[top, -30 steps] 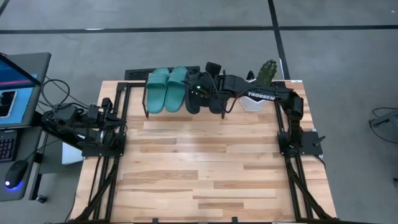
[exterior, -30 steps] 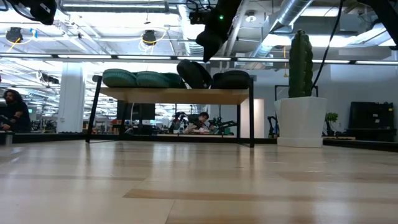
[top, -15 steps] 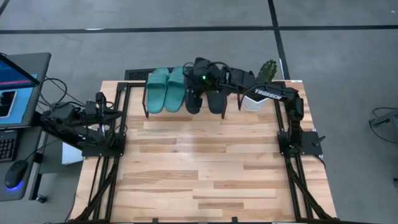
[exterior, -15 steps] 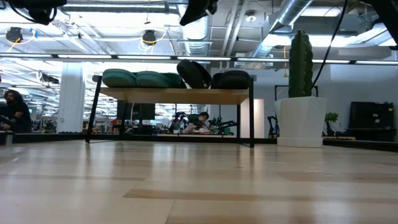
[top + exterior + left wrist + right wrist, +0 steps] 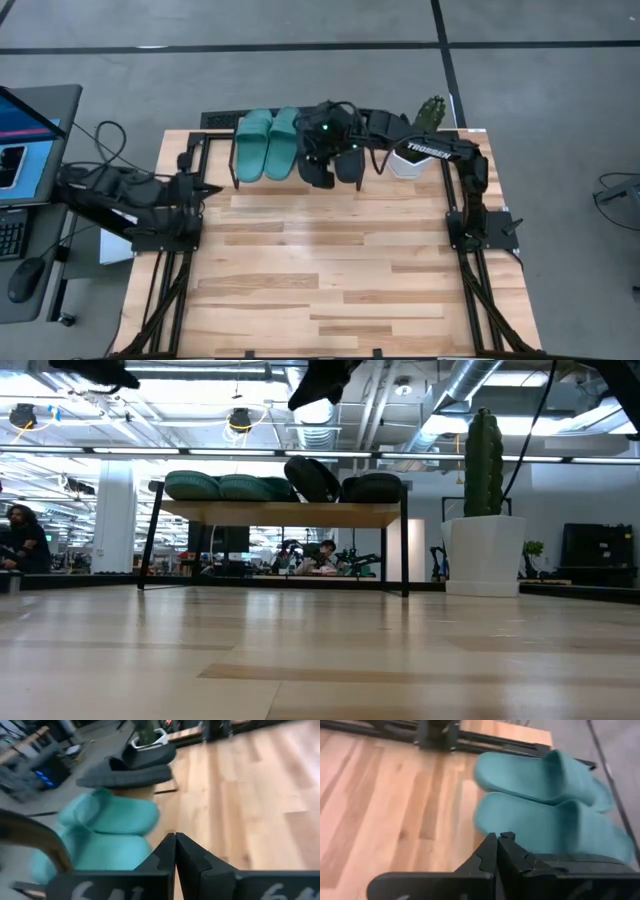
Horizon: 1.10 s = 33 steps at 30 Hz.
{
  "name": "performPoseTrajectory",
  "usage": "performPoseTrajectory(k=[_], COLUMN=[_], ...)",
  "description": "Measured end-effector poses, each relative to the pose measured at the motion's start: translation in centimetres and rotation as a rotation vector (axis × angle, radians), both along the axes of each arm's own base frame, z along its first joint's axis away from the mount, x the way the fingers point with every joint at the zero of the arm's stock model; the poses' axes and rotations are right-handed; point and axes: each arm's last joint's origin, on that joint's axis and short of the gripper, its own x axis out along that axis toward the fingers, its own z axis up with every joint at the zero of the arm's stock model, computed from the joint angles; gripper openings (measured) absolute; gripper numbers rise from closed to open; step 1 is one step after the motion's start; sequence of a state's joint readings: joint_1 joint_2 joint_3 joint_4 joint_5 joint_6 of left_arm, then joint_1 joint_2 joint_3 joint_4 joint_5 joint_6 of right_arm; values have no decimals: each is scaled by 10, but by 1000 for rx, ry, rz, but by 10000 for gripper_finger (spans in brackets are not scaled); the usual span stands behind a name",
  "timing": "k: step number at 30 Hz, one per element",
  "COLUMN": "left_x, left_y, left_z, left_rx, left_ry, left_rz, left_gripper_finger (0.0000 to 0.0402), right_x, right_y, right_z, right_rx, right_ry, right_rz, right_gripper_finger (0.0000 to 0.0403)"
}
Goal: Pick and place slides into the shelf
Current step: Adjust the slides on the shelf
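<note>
All four slides sit on the shelf at the far edge of the table. The teal pair lies side by side at the left end. The black pair is next to it on the right, and in the low view one black slide leans tilted against its flatter mate.

We see the right end effector hanging over the black pair. In its wrist view the fingers meet with no gap and hold nothing, with the teal pair just beyond them. We think it is clear of the slides, though the overhead view does not let us tell touching from just above.

The left end effector is moving near the left edge of the table, beside the shelf's left legs. Its fingers are also pressed together and empty.

From here, the placing looks essentially done, so the risk lies in the retreat. If the right arm draws back low, its fingers could clip the leaning black slide and tip it off the front edge, or nudge the neighbouring teal one. Lifting straight up first would avoid that. The potted cactus stands near the right arm's forearm, so a wide swing could knock it over.
</note>
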<state>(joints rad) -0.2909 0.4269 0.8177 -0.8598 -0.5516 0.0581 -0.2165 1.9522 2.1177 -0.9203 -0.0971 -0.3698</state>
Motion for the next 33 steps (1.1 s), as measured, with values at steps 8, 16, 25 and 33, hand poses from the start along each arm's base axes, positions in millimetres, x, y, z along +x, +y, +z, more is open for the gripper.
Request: performPoseTrajectory(k=[8, 16, 25, 33], left_x=[41, 75, 84, 98], left_y=[0, 33, 117, 208], left_z=[60, 112, 111, 75], left_rx=[168, 138, 8, -272], left_ry=[92, 76, -8, 43], left_rz=[159, 272, 309, 402], left_gripper_finger=[0, 0, 0, 0], right_x=[-19, -38, -53, -92], right_y=[0, -44, -92, -123], right_z=[-12, -8, 30, 67], right_rx=[-105, -37, -82, -173], right_ry=[253, 257, -77, -238], right_rz=[-123, -317, -461, -544], right_gripper_finger=[0, 0, 0, 0])
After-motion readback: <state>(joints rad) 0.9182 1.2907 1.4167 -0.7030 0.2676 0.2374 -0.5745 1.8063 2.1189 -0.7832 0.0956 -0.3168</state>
